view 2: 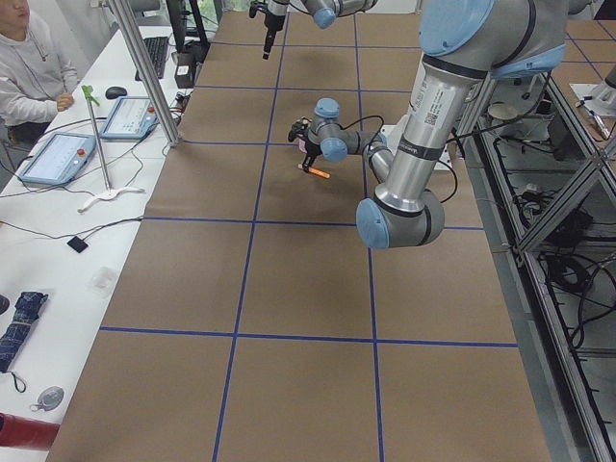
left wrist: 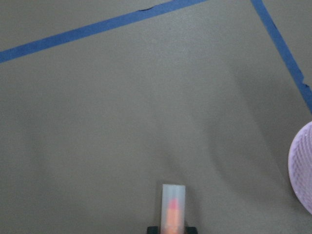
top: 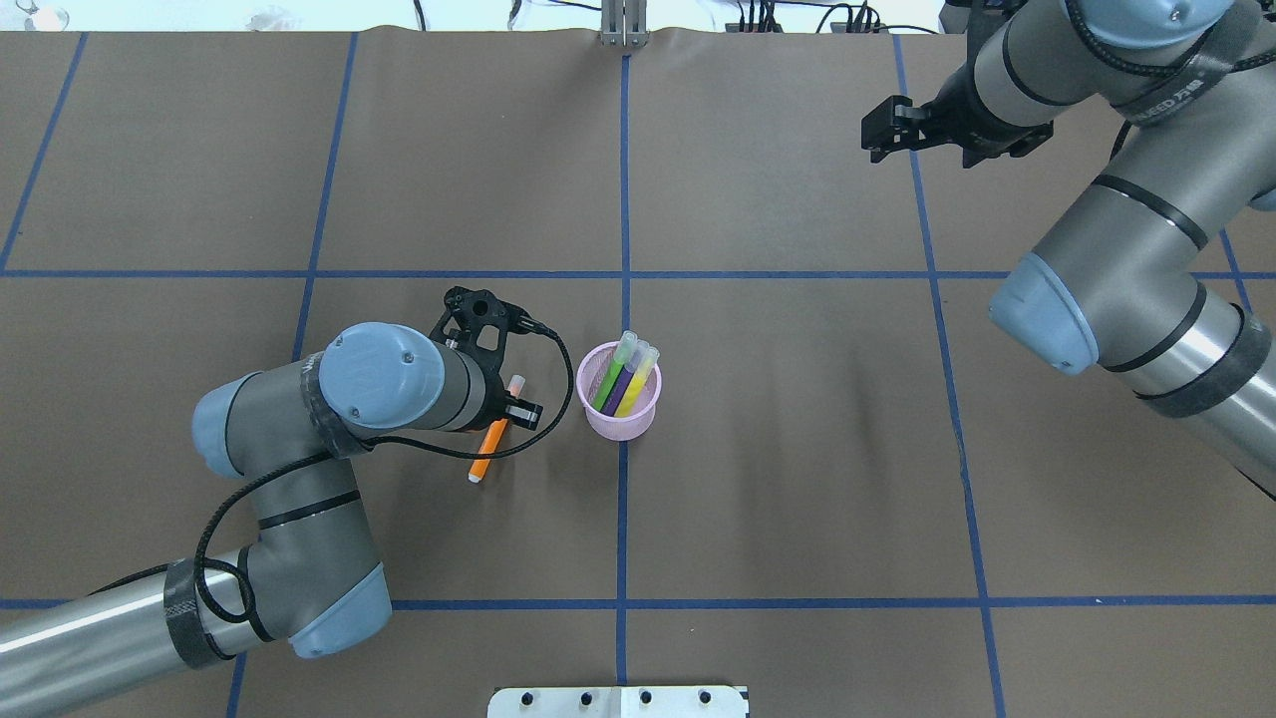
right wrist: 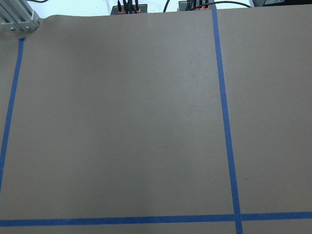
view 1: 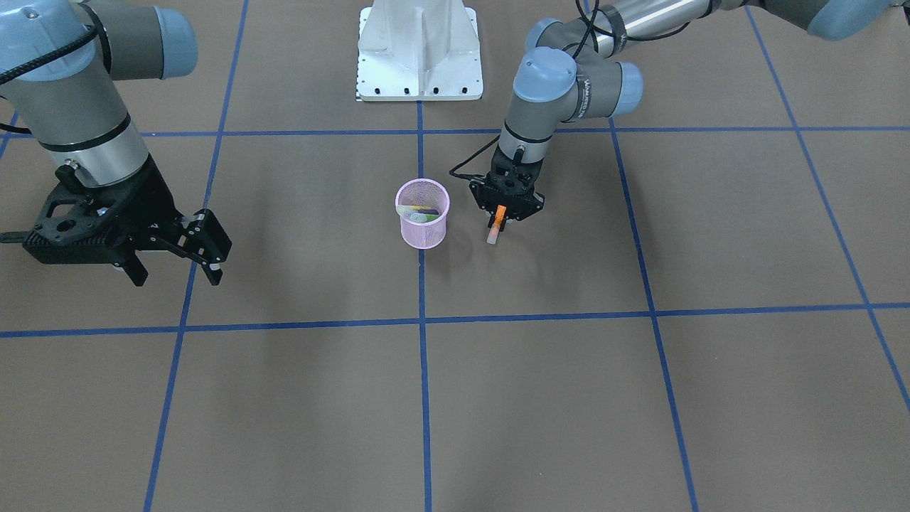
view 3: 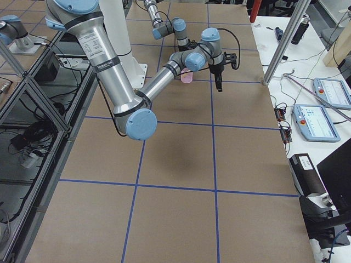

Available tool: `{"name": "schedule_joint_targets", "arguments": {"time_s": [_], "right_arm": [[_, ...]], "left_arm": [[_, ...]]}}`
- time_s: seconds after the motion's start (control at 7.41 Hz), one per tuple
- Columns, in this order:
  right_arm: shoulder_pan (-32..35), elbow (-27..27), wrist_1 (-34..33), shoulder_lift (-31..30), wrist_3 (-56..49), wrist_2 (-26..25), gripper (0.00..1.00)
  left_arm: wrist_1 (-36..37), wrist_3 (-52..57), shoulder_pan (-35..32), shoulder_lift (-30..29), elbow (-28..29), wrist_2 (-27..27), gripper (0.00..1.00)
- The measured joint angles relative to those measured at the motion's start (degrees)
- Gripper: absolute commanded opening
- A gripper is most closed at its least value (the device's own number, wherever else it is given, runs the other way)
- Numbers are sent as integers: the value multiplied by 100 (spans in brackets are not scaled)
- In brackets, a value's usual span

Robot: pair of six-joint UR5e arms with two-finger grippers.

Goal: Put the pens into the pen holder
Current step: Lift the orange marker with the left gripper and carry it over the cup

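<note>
The pink mesh pen holder (view 1: 422, 217) (top: 620, 411) stands upright near the table's middle. It holds a green, a purple and a yellow pen (top: 625, 374), their pale caps leaning on the far rim. My left gripper (view 1: 500, 215) (top: 507, 408) is just to the holder's left in the overhead view. It is shut on the orange pen (view 1: 498, 215) (top: 486, 448), which still lies flat on the table. The pen's pale cap (left wrist: 173, 202) points away from the robot, and the holder's edge (left wrist: 303, 168) shows at the right. My right gripper (view 1: 176, 272) (top: 879, 135) is open and empty, far from the holder.
The table is brown, with a grid of blue tape lines (view 1: 421, 320). The robot's white base plate (view 1: 419, 53) (top: 618, 701) sits at the robot's edge. An operator (view 2: 29, 67) sits at a side desk with tablets and cables.
</note>
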Motion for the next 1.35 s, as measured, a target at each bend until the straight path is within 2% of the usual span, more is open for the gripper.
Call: {"name": "schedule_joint_targets", "arguments": {"time_s": [0.4,0.67,1.08,1.35], "right_arm": [[0,0,2,2,0,0,100],[0,-1,8,7,0,0,100],[0,-8,9,22,0,0,100],[0,-9,9,29,0,0,100]], "left_arm": [[-208,94,-338,8,-793,-97,0],[-1531,237,-414,13,-900,233,0],[-3947,268,-287,-38,-174,1087,0],[-4942,458,-1,-83,102,1553,0]]}}
